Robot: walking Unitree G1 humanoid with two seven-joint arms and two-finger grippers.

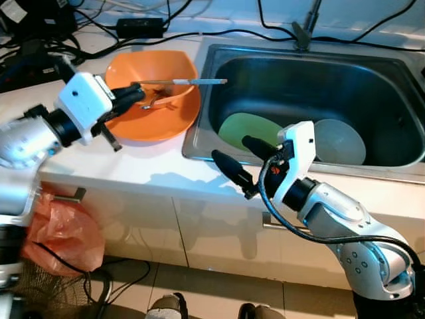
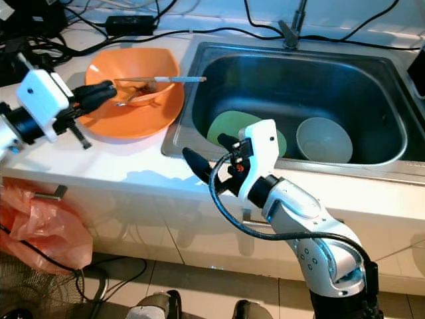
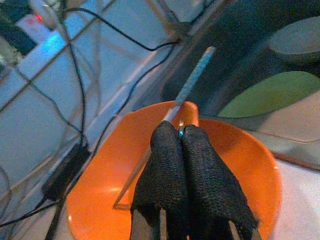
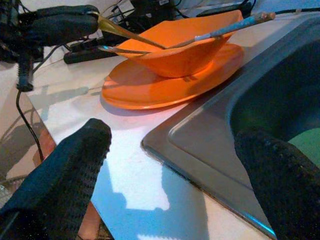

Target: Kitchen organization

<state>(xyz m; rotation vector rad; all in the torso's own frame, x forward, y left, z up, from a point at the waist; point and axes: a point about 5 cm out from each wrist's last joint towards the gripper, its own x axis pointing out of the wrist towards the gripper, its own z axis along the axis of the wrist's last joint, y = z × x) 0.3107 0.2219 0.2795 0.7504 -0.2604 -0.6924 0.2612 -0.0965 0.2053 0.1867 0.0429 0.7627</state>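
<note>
A small orange bowl sits on a wide orange plate on the white counter, left of the sink. My left gripper hovers over the plate's left side, shut on the golden handle of a metal utensil whose other end lies in the bowl. A long thin stick with a pale end rests across the bowl and points toward the sink. My right gripper is open over the counter's front edge by the sink's near left corner, with nothing between its fingers.
The steel sink holds a green plate and a grey bowl; the faucet stands behind it. Cables and a black adapter lie at the back of the counter. An orange plastic bag hangs below the counter's left front.
</note>
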